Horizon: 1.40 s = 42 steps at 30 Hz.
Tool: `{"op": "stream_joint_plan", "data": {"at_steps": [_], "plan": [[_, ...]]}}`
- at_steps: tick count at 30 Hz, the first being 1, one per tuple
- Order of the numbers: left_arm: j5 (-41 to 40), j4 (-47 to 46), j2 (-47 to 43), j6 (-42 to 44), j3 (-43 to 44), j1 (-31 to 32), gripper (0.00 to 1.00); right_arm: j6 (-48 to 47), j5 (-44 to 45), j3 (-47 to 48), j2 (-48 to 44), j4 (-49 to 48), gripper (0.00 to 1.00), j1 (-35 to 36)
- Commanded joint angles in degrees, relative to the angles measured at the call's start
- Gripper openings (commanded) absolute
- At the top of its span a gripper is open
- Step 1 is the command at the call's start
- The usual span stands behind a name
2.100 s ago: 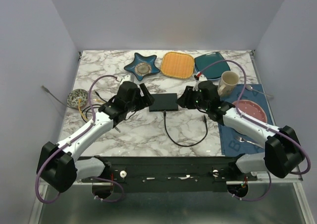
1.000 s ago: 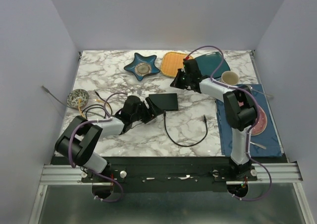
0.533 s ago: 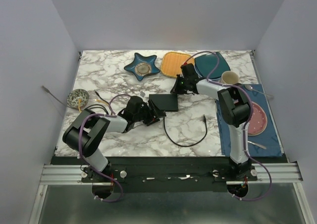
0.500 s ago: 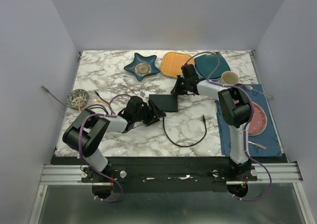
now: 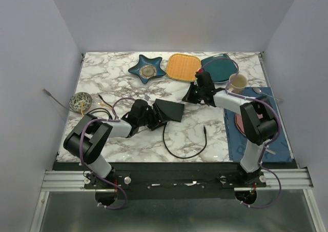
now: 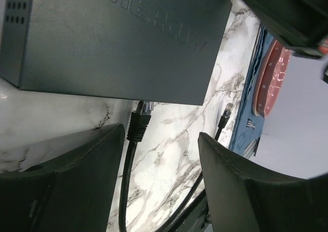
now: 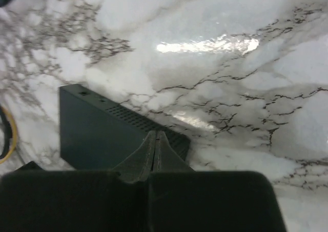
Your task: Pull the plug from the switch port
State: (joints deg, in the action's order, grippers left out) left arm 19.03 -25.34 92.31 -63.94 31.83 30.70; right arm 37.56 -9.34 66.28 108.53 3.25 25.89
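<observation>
Fingers spread, the left gripper (image 6: 161,139) is straddling the plug (image 6: 138,124) at the switch's (image 6: 118,42) near edge, cable (image 6: 124,186) curving toward the front and right; the right gripper (image 7: 155,142), pinched closed and empty, is poised opposite.

White links, bulky black joints and looping purple cables (image 5: 221,60) make up the left arm (image 5: 117,128) and right arm (image 5: 229,99). The left gripper (image 6: 161,155) carries matte black, wedge-shaped fingers (image 6: 241,191) low in frame.

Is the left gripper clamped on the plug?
No, the left gripper is open, with the plug in the wide gap between its fingers.
</observation>
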Motion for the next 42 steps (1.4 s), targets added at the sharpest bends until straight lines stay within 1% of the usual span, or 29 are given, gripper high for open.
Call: {"op": "stream_joint_plan", "data": {"at_steps": [1, 3, 4, 5, 10, 16, 19, 21, 28, 31, 34, 35, 38, 42], "plan": [[-2.94, 3.37, -1.79, 0.14, -0.63, -0.02, 0.73, -0.82, -2.84, -2.82, -9.20, -4.10, 0.01, 0.74], [-2.94, 2.06, -1.52, -0.48, -1.42, -0.02, 0.73, -0.12, -7.68, -5.28, -10.27, -6.49, 0.02, 0.83], [-2.86, 1.53, -1.43, -0.74, -1.69, -0.02, 0.73, 0.92, -11.54, -5.89, -10.18, -7.89, 0.01, 1.18], [-2.59, 0.13, -1.35, -1.01, -1.95, -0.02, 0.73, 1.28, -12.88, -6.51, -9.57, -8.43, 0.01, 1.35], [-1.63, -3.83, -0.47, -2.76, -3.44, -0.02, 0.70, 3.39, -17.01, -9.85, -6.67, -11.24, 0.01, 2.15], [-0.13, -11.91, 1.29, -6.01, -5.55, -0.11, 0.68, 6.82, -22.64, -11.61, -2.02, -16.07, 0.01, 2.23], [0.83, -15.34, 2.43, -7.16, -6.08, -0.29, 0.65, 7.44, -23.44, -12.14, -0.78, -16.87, 0.01, 2.23], [1.01, -17.19, 3.04, -7.86, -6.69, -0.55, 0.65, 7.61, -23.61, -12.32, 0.45, -17.22, 0.01, 2.24], [1.28, -19.21, 4.28, -9.27, -7.75, -1.43, 0.65, 7.70, -21.77, -13.46, 1.77, -16.78, 0.01, 2.24], [1.28, -22.81, 5.24, -10.67, -9.24, -2.13, 0.64, 7.70, -21.51, -13.90, 1.77, -16.78, 0.01, 2.15], [1.71, -29.22, 7.26, -13.57, -11.09, -2.66, 0.62, 7.61, -21.24, -13.99, 2.12, -16.61, 0.01, 2.23], [1.89, -32.72, 8.05, -14.97, -11.44, -2.75, 0.61, 7.53, -21.24, -13.99, 2.30, -16.61, 0.01, 2.15], [2.77, -38.00, 10.95, -16.91, -12.23, -3.10, 0.58, 7.53, -21.07, -14.07, 2.56, -16.69, 0.01, 2.24], [3.21, -39.96, 13.59, -18.32, -12.06, -3.10, 0.57, 7.53, -20.63, -14.43, 2.56, -16.87, 0.01, 2.24]]}}
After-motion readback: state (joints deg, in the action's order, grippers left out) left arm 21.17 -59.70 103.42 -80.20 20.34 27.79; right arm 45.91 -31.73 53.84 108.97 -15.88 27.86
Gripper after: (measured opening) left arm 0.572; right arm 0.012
